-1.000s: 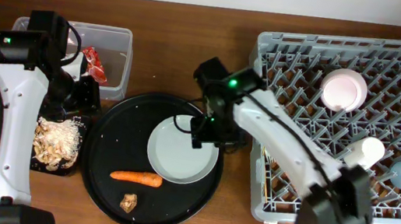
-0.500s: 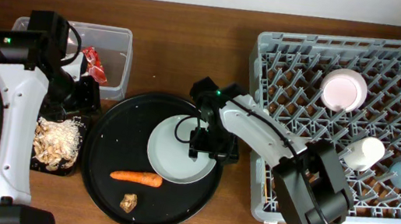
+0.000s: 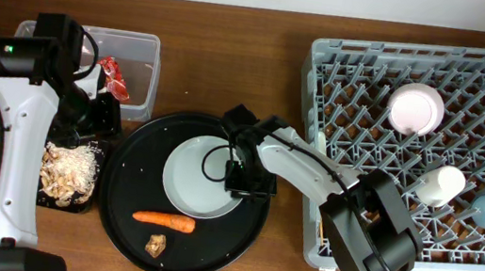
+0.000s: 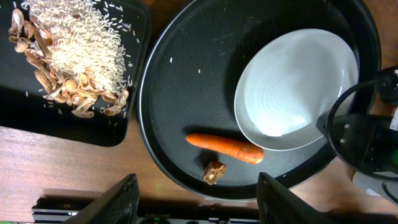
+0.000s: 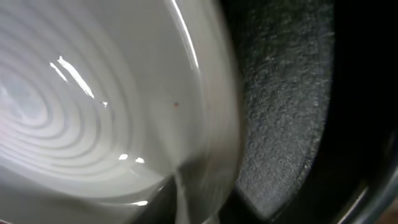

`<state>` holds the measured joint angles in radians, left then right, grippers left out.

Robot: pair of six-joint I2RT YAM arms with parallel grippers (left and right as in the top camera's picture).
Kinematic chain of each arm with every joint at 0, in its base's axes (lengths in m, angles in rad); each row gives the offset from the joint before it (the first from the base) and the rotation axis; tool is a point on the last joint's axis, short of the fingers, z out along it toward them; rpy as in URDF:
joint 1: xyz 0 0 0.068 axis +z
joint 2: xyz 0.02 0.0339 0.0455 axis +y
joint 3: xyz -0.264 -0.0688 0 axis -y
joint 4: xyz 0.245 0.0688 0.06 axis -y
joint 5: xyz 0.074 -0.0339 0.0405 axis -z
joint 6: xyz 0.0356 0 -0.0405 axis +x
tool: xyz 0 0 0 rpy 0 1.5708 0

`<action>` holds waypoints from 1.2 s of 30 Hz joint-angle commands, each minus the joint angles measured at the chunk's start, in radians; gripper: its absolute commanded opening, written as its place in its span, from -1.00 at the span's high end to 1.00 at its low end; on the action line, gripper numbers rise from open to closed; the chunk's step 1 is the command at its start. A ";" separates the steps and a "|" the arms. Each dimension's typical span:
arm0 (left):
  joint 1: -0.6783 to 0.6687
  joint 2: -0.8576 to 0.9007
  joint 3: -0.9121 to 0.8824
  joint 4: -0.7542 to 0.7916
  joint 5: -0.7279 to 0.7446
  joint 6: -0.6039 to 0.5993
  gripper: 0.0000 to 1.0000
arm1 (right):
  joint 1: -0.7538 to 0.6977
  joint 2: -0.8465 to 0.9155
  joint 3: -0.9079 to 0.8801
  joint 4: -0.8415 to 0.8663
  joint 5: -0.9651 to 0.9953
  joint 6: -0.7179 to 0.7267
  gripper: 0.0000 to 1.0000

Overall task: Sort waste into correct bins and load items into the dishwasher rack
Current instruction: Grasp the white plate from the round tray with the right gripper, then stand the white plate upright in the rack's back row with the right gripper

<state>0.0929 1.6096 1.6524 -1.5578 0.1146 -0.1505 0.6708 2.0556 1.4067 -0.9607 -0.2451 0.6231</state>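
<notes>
White plate (image 5: pixel 93 112) on black tray (image 5: pixel 286 106).

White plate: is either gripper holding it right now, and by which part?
Cannot tell. The right gripper is at the white plate, on its right rim, but the blurred right wrist view shows no clear clamp. The left gripper is open and empty.

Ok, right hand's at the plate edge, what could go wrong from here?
1. The right hand sits at the white plate rim, but whether it has a firm grip can't be told, so the plate may slip on lifting.
2. The carrot lies close by the plate's lower rim, and a sliding plate could shove it.
</notes>
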 commanded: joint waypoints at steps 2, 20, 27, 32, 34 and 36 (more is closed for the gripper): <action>0.005 -0.015 0.015 -0.004 -0.007 0.010 -0.20 | -0.033 0.005 0.006 -0.005 0.050 0.013 0.92; 0.005 -0.015 0.015 0.002 -0.007 0.010 -0.20 | -0.330 -0.451 0.417 -0.292 0.954 -0.356 0.92; 0.005 -0.015 0.015 0.004 -0.007 0.010 -0.20 | -0.460 -0.409 0.386 -0.259 1.208 -0.349 0.92; 0.005 -0.015 0.015 0.003 -0.007 0.010 -0.20 | -0.503 -0.313 0.363 -0.251 1.168 -0.301 0.92; 0.005 -0.015 0.015 0.003 -0.007 0.010 -0.20 | -0.496 -0.271 0.363 -0.251 1.159 -0.300 0.92; 0.005 -0.015 0.015 0.003 -0.007 0.010 -0.20 | -0.489 -0.215 0.363 -0.254 1.150 -0.300 0.92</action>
<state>0.0929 1.6096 1.6524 -1.5555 0.1143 -0.1505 0.1719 1.7779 1.7779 -1.2144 0.8928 0.2989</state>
